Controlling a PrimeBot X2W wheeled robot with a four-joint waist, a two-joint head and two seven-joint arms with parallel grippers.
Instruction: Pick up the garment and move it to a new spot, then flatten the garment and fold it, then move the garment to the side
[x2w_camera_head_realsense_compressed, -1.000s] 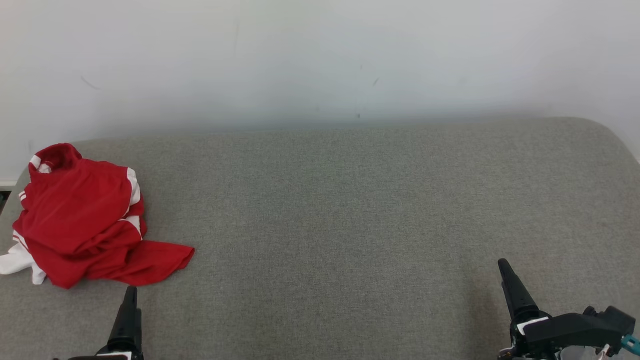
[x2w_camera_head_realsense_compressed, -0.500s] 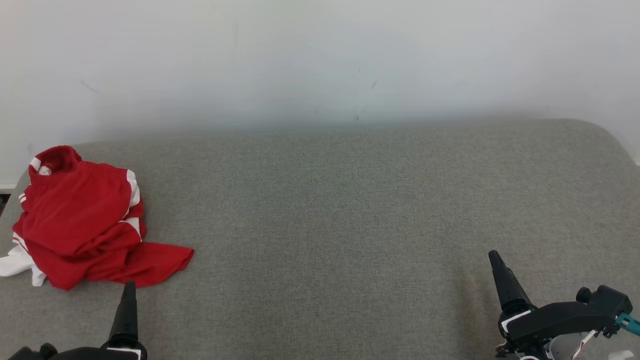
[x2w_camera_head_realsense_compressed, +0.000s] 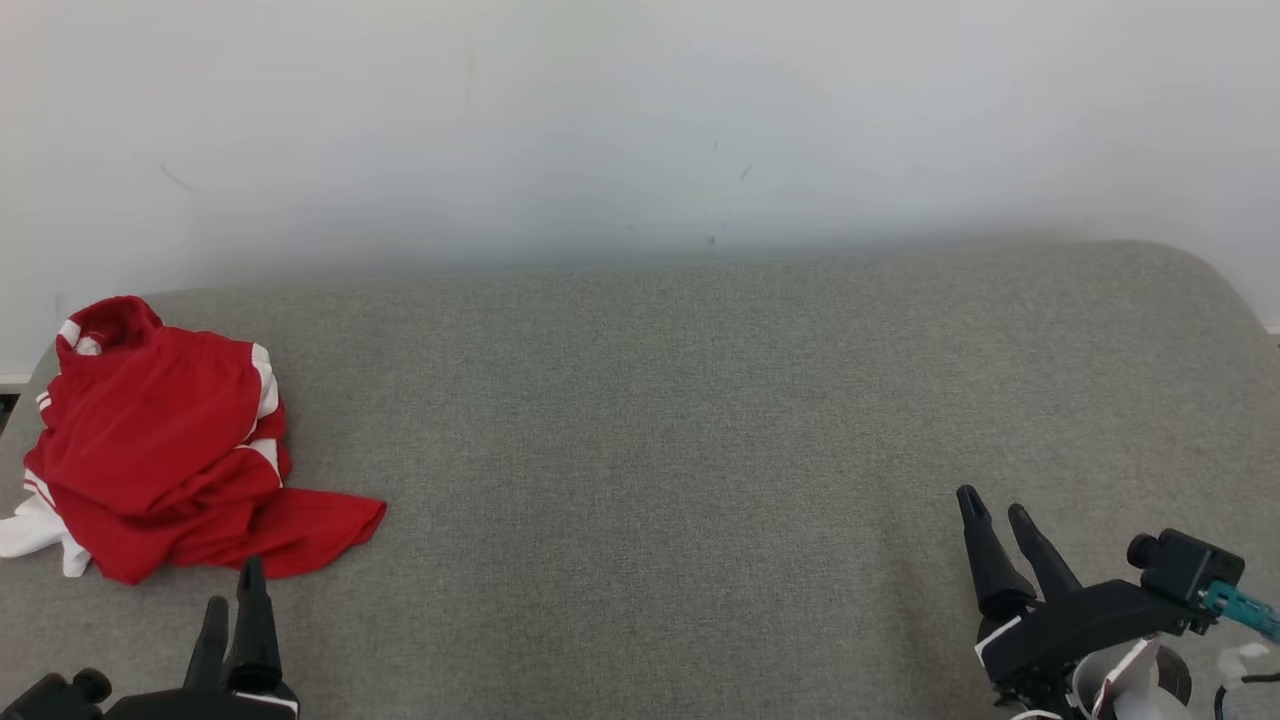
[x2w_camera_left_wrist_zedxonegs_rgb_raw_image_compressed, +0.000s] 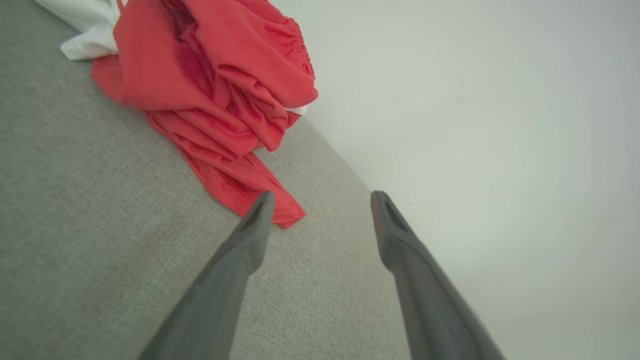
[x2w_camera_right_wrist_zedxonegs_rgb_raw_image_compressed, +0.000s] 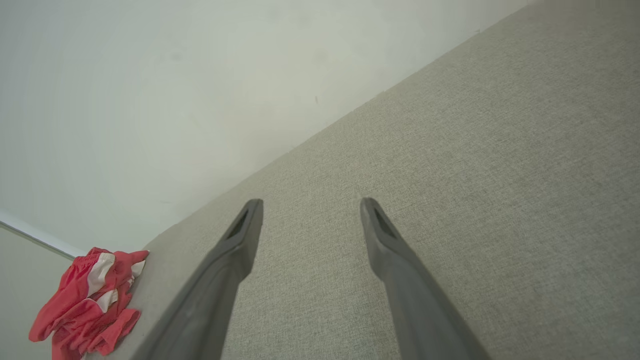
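The red garment (x2w_camera_head_realsense_compressed: 160, 440) (white stripes, with a white piece poking out at its edge) lies crumpled at the far left end of the grey cushioned surface (x2w_camera_head_realsense_compressed: 680, 430), near the white wall (x2w_camera_head_realsense_compressed: 640, 110). Just in front of its near hem is the left gripper (x2w_camera_head_realsense_compressed: 232, 585), its fingers spread and empty. The right gripper (x2w_camera_head_realsense_compressed: 991, 501) is well apart at the lower right over bare cushion, likewise spread and holding nothing.

The right pincer (x2w_camera_head_realsense_compressed: 991, 501) has tapered black fingers (x2w_camera_head_realsense_compressed: 985, 560) and a teal connector (x2w_camera_head_realsense_compressed: 1238, 603).
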